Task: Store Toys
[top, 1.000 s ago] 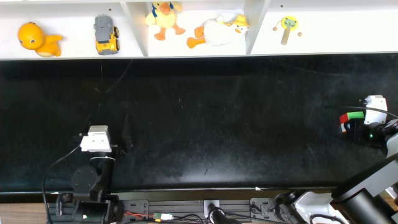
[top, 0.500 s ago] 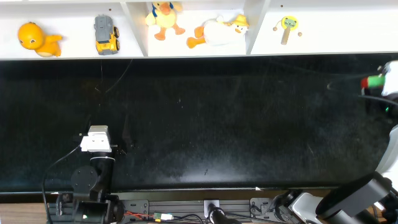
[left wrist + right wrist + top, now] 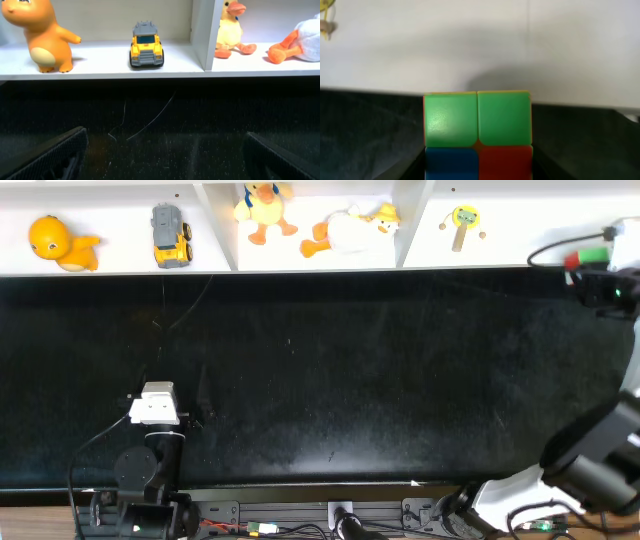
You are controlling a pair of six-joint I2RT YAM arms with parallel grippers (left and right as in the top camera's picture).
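1. Position of the puzzle cube (image 3: 477,134): it sits directly between the two fingers of the right gripper (image 3: 478,167), at the far right of the work area. In the right wrist view it hangs over the black tabletop (image 3: 350,370), just before the front edge of the white shelf (image 3: 540,230). It faces the shelf's rightmost compartment.
2. A small yellow-and-green stick toy (image 3: 463,222) lies in that same compartment, well to the left of the cube.
3. Appearance of the cube: a two-by-two puzzle cube. The face toward the wrist camera shows two green squares side by side. The row below them shows one blue square and one red square. The tiles have orange edging at the seams. In the top view green and red are visible.
4. Right gripper: clamped on the cube, with a dark finger against each of its two opposite sides. It touches nothing else that can be seen.
5. Left gripper (image 3: 165,157): released, fingers spread wide with nothing between them. It is well above the tabletop at the left and points at the shelf.
6. Items stored on the shelf ahead of the left gripper:
   - an orange figure (image 3: 42,35) and a yellow toy truck (image 3: 146,45), sharing one compartment;
   - a yellow duck plush (image 3: 231,27), standing upright in the next compartment;
   - a white duck plush (image 3: 300,40), lying beside the yellow one.
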